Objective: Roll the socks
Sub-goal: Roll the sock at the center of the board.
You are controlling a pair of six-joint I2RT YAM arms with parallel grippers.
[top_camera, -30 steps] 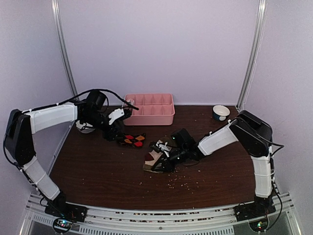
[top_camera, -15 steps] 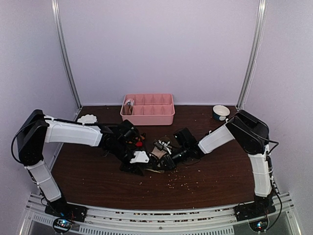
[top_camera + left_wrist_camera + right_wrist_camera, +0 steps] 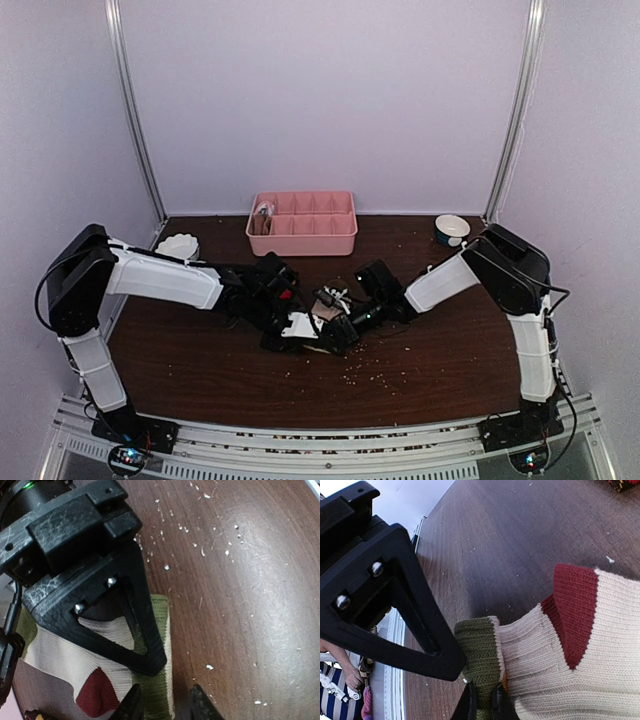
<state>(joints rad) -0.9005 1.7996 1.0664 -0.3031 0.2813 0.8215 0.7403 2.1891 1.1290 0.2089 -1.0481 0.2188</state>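
Note:
A cream sock [image 3: 60, 650] with an olive end and a dark red heel lies flat mid-table [image 3: 322, 316]. My right gripper [image 3: 485, 702] is shut on the sock's olive end [image 3: 480, 655], pinching it thin between its fingertips. My left gripper [image 3: 167, 705] faces it from the other side. Its jaws are part-way open and straddle the olive edge [image 3: 157, 690], one fingertip [image 3: 132, 702] over the fabric and the other over bare wood. In the top view both grippers meet over this sock, left gripper [image 3: 300, 327], right gripper [image 3: 340, 327]. A black sock with red patches [image 3: 285, 293] lies just behind the left arm.
A pink compartment tray [image 3: 335, 240] stands at the back centre, something small in its left end. A white bowl [image 3: 452, 230] sits back right and a white object [image 3: 178, 245] back left. Pale crumbs [image 3: 370, 375] dot the dark wood.
My left arm swung from the back left, by the black patched sock, down to the cream sock, and its jaws narrowed. The right gripper kept its hold and barely moved.

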